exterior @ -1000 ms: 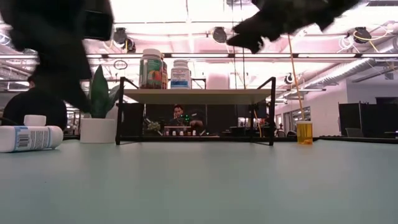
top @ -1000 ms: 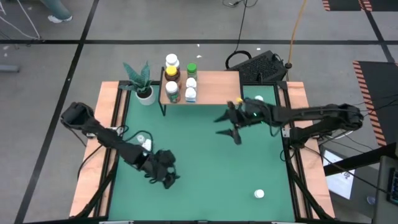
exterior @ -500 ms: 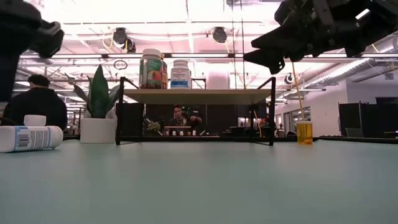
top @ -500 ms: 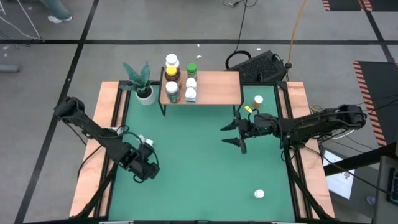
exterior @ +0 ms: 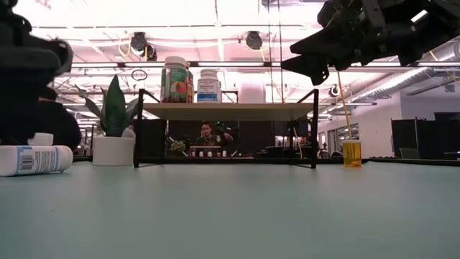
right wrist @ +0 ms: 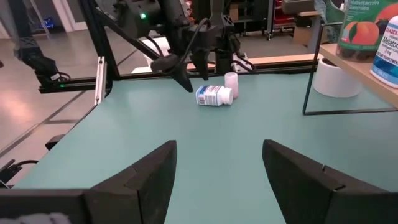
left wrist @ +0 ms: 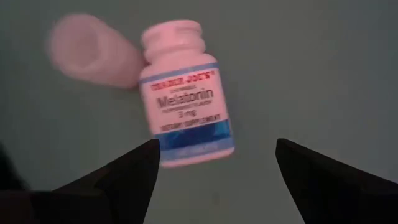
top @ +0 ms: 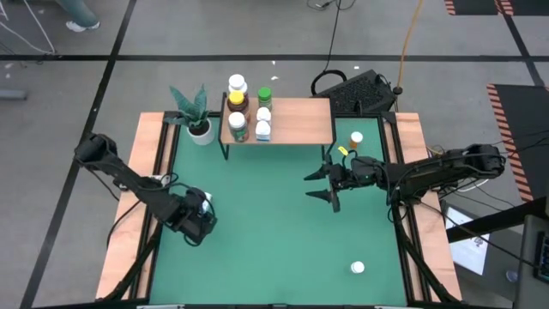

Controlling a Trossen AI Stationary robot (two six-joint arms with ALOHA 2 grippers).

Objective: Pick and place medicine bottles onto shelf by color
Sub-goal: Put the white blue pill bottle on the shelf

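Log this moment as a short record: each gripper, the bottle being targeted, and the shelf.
left gripper: open, hovering right above the lying white-and-blue bottle, not touching
neighbour: small pale bottle standing beside it
right gripper: open, empty, raised in front of the shelf
shelf: five bottles grouped at its left end
still on table: orange bottle, white-capped bottle

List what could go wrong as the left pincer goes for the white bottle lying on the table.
1. The left pincer hangs open above the lying white-and-blue bottle; being round and on its side, it may roll away when touched.
2. A white bottle stands right beside it, and a finger might knock it over.
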